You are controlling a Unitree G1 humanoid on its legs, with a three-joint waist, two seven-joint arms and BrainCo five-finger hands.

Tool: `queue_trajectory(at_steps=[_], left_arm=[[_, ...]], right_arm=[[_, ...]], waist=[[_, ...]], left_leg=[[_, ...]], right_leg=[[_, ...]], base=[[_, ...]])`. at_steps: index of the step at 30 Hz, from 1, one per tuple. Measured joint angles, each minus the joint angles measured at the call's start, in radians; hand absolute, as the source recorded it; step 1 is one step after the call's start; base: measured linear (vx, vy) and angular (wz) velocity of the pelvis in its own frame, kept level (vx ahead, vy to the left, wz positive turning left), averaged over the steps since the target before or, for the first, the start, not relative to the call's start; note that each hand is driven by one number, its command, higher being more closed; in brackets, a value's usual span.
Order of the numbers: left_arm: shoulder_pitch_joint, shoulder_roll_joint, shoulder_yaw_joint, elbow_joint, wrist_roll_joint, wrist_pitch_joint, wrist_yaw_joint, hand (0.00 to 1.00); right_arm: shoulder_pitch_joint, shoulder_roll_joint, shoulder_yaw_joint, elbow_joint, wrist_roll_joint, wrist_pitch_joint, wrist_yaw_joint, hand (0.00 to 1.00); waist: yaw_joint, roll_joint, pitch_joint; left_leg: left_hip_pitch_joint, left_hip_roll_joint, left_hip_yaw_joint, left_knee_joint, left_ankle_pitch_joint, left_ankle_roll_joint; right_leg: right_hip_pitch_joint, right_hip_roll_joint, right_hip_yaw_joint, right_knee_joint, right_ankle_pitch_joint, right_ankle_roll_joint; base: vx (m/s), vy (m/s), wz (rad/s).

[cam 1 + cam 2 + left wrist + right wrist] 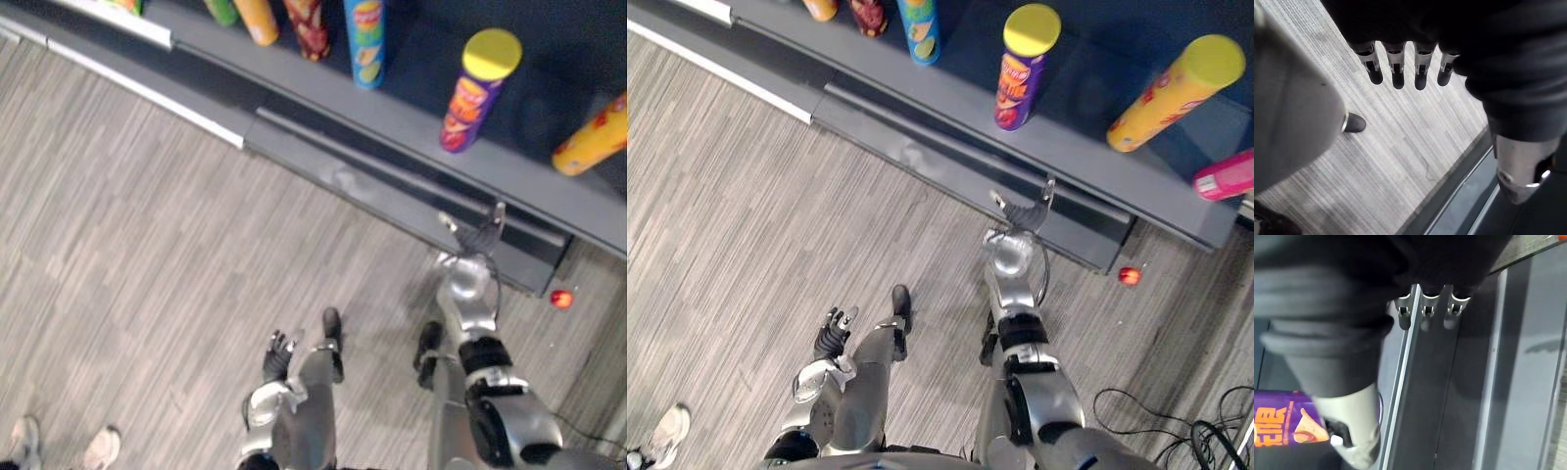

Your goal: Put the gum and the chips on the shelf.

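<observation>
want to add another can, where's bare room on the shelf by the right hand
Two bare stretches of shelf: between the blue can and the purple can, and between the purple can and the yellow can. The open right hand is before the purple can. Crowded left of the blue can, around the red can.
</observation>
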Motion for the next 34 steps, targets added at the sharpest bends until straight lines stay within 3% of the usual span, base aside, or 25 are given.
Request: queue_trajectory(at_steps=[4, 7, 10, 15, 17, 19, 24, 27, 29, 34], left_arm=[[-0.004, 0.025, 0.049, 0.087, 0.083, 0.009, -0.01, 0.0], [-0.01, 0.051, 0.087, 0.186, 0.173, 0.031, -0.017, 0.0], [0.006, 0.065, 0.138, 0.257, 0.243, 0.052, -0.026, 0.0], [0.061, 0.068, 0.195, 0.281, 0.269, 0.071, -0.033, 0.0], [0.074, 0.073, 0.213, 0.281, 0.284, 0.071, -0.037, 0.0], [0.102, 0.075, 0.249, 0.314, 0.283, 0.071, -0.04, 0.0], [0.124, 0.074, 0.272, 0.319, 0.283, 0.071, -0.061, 0.0], [0.13, 0.059, 0.327, 0.329, 0.28, 0.071, -0.069, 0.0], [0.135, 0.035, 0.391, 0.346, 0.267, 0.071, -0.072, 0.0], [0.151, -0.004, 0.424, 0.349, 0.2, 0.073, -0.095, 0.0]], right_arm=[[0.115, 0.028, 0.032, -0.011, -0.005, -0.003, 0.065, 0.0], [0.224, 0.026, 0.052, -0.011, -0.028, -0.005, 0.135, 0.0], [0.398, -0.006, 0.071, -0.011, -0.046, -0.005, 0.237, 0.0], [0.604, -0.033, 0.069, 0.013, -0.062, -0.002, 0.374, 0.0], [0.637, -0.038, 0.066, 0.066, -0.061, -0.003, 0.414, 0.0], [0.677, -0.037, 0.022, 0.271, -0.037, 0.0, 0.486, 0.0], [0.683, -0.038, -0.047, 0.351, -0.018, -0.004, 0.497, 0.0], [0.65, -0.021, -0.221, 0.494, 0.038, 0.018, 0.497, 0.0], [0.679, -0.019, -0.261, 0.529, 0.094, 0.044, 0.496, 0.0], [0.717, -0.002, -0.326, 0.532, 0.199, 0.047, 0.503, 0.0]], waist=[[-0.023, -0.031, -0.026], [-0.051, -0.056, -0.09], [-0.078, -0.083, -0.154], [-0.111, -0.095, -0.23], [-0.115, -0.099, -0.247], [-0.122, -0.105, -0.286], [-0.124, -0.104, -0.303], [-0.12, -0.103, -0.314], [-0.12, -0.093, -0.33], [-0.122, -0.07, -0.352]], left_leg=[[0.096, 0.026, 0.026, -0.007, -0.028, -0.007], [0.133, 0.026, 0.042, -0.043, -0.03, -0.006], [0.233, -0.003, 0.073, -0.16, 0.001, -0.002], [0.349, -0.04, 0.097, -0.264, 0.02, 0.003], [0.375, -0.044, 0.1, -0.28, 0.021, 0.003], [0.433, -0.052, 0.111, -0.318, 0.029, 0.004], [0.467, -0.062, 0.12, -0.359, 0.045, 0.003], [0.517, -0.068, 0.12, -0.392, 0.049, 0.002], [0.546, -0.075, 0.13, -0.414, 0.051, 0.004], [0.569, -0.079, 0.146, -0.423, 0.049, 0.005]], right_leg=[[0.106, 0.036, 0.02, -0.08, 0.023, 0.006], [0.161, 0.059, 0.035, -0.186, 0.072, 0.014], [0.27, 0.065, 0.056, -0.348, 0.143, 0.029], [0.366, 0.056, 0.068, -0.427, 0.162, 0.045], [0.388, 0.055, 0.07, -0.439, 0.163, 0.045], [0.431, 0.054, 0.085, -0.457, 0.165, 0.049], [0.442, 0.053, 0.093, -0.467, 0.167, 0.052], [0.486, 0.052, 0.09, -0.484, 0.168, 0.052], [0.504, 0.047, 0.092, -0.49, 0.168, 0.053], [0.522, 0.042, 0.092, -0.491, 0.166, 0.053]], base=[[0.09, 0.011, -0.28], [0.12, 0.047, -0.23], [0.16, 0.076, -0.15], [0.11, 0.046, -0.08], [0.05, 0.023, -0.02], [0.03, 0.029, -0.12], [-0.01, 0.006, -0.07], [0.03, 0.007, 0.04], [0.05, 0.021, -0.07], [0.02, 0.001, -0.06]])
